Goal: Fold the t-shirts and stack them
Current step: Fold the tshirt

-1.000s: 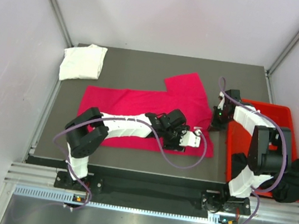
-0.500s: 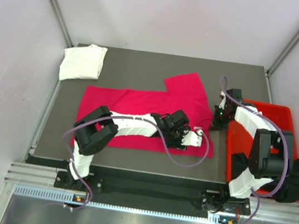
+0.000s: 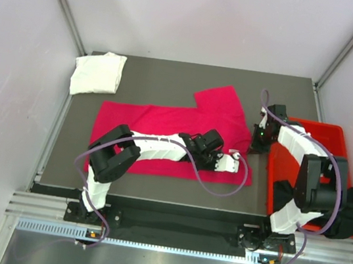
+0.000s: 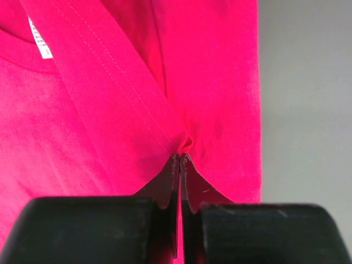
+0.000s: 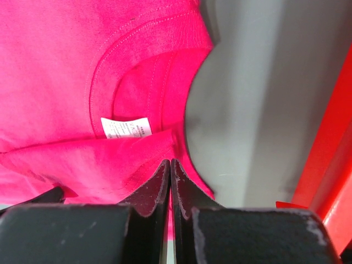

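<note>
Left fingers [image 4: 162, 187] and right fingers [image 5: 151, 190] are pressed together, each pair pinching the magenta t-shirt [image 3: 165, 120].

Setting: robotics lab test cell. Evidence: plain white enclosure walls [image 3: 181, 13], aluminium corner struts [image 3: 63, 2], upper frame; dark grey flat tabletop [image 3: 171, 78], centre; two white-and-black cabled robot arms [image 3: 154, 145] on slotted aluminium rail [image 3: 180, 237], bottom edge.

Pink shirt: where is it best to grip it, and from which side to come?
On the pink shirt, likely the collar end at the right, from above: it lies flat, so only a pinched-up fold gives hold. The left pincer and right pincer are shut there.
</note>
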`<control>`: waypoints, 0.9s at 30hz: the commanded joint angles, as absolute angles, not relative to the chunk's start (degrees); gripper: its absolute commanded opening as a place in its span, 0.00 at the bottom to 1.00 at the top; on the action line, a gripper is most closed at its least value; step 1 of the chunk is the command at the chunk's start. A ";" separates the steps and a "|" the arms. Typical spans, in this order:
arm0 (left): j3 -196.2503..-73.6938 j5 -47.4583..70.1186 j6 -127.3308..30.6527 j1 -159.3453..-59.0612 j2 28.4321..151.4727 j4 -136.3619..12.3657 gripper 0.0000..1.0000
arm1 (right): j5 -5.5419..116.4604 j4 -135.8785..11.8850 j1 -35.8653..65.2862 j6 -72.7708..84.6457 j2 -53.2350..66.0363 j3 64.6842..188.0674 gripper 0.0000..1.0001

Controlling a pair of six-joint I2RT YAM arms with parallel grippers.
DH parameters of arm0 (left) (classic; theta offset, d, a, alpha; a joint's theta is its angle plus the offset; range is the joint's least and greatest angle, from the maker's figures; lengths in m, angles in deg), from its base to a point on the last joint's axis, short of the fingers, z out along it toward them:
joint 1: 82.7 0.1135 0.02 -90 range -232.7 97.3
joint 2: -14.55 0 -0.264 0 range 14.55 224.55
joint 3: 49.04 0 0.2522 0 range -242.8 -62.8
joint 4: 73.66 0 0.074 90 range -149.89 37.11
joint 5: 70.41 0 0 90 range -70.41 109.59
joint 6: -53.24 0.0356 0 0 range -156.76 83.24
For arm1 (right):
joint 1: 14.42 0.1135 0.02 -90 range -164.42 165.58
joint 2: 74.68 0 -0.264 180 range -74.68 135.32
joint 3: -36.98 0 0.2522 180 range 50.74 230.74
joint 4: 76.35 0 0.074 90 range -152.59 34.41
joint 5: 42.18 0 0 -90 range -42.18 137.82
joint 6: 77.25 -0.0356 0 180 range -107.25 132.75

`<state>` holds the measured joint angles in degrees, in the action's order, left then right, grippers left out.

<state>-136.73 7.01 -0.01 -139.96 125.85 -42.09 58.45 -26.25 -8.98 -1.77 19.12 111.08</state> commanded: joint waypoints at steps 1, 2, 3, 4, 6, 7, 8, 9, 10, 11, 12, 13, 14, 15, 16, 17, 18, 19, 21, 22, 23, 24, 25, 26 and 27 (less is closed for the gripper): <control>-138.30 7.37 0.42 -140.01 125.12 -41.44 0.00 | 58.28 -25.68 -9.58 -1.49 15.76 111.91 0.00; -138.13 7.64 0.59 -139.75 124.42 -41.44 0.00 | 58.36 -25.59 -9.50 -1.49 15.24 111.83 0.00; -137.78 7.81 0.86 -139.57 123.97 -41.44 0.00 | 58.37 -25.24 -9.49 -1.49 14.88 111.83 0.00; -137.86 8.08 0.86 -139.22 123.45 -41.44 0.00 | 58.19 -25.24 -9.49 -1.57 14.62 111.65 0.00; -137.86 7.64 1.03 -137.99 121.95 -41.17 0.00 | 59.06 -25.50 -9.49 -1.49 14.44 110.86 0.00; -137.69 7.55 1.03 -137.64 121.51 -41.17 0.00 | 59.68 -25.76 -9.49 -1.57 14.70 110.51 0.03; -137.77 7.55 1.29 -137.29 120.99 -41.00 0.00 | 60.73 -26.20 -9.49 -1.84 15.31 109.81 0.12; -137.69 7.64 1.73 -137.20 120.72 -40.91 0.00 | 60.91 -27.34 -9.49 -2.10 15.67 109.46 0.15; -137.51 7.64 1.82 -137.20 120.72 -40.82 0.00 | 60.91 -27.96 -9.58 -2.45 15.85 109.10 0.18; -137.51 7.29 1.91 -137.02 120.63 -40.74 0.00 | 61.17 -28.66 -9.50 -3.15 16.20 108.49 0.22; -137.25 7.11 1.91 -136.93 120.72 -40.65 0.00 | 61.70 -29.62 -9.58 -3.50 16.46 108.31 0.25; -137.16 6.94 2.09 -136.85 120.72 -40.56 0.00 | 62.40 -30.07 -9.41 -3.68 16.64 108.14 0.27; -137.07 7.02 2.09 -136.84 120.98 -40.56 0.00 | 63.45 -30.33 -9.32 -3.77 17.07 107.96 0.29; -136.90 7.11 2.09 -136.84 121.16 -40.56 0.00 | 63.55 -30.60 -9.23 -3.77 17.34 107.96 0.29; -136.98 7.20 2.09 -136.76 121.24 -40.47 0.00 | 63.46 -30.69 -9.23 -3.77 17.43 107.78 0.29; -136.98 7.20 2.09 -136.76 121.59 -40.38 0.00 | 63.55 -31.04 -9.23 -3.86 17.78 107.70 0.28; -136.98 7.20 2.09 -136.76 121.60 -40.47 0.00 | 63.81 -31.39 -9.23 -3.86 18.04 107.61 0.27; -136.90 7.11 2.00 -136.76 121.51 -40.56 0.00 | 63.99 -31.56 -9.23 -3.86 18.31 107.43 0.26; -136.89 7.20 2.00 -136.76 121.68 -40.65 0.00 | 64.87 -32.09 -9.23 -4.03 19.27 107.34 0.25; -136.89 7.37 2.09 -136.76 121.68 -40.65 0.00 | 65.04 -32.09 -9.23 -4.04 19.71 107.43 0.26; -136.89 7.46 2.09 -136.76 121.60 -40.82 0.00 | 65.13 -32.18 -9.23 -4.04 20.24 107.34 0.27; -136.81 7.55 2.09 -136.76 121.51 -40.82 0.00 | 65.05 -32.44 -9.23 -3.95 20.42 107.34 0.27; -136.81 7.46 2.18 -136.76 121.51 -40.82 0.00 | 64.78 -32.53 -9.23 -3.86 20.42 107.34 0.28; -136.81 7.55 2.18 -136.76 121.34 -40.74 0.00 | 64.69 -32.62 -9.23 -3.95 20.77 107.34 0.28; -136.63 7.55 2.18 -136.67 121.25 -40.82 0.00 | 64.69 -32.62 -9.23 -3.95 20.77 107.52 0.28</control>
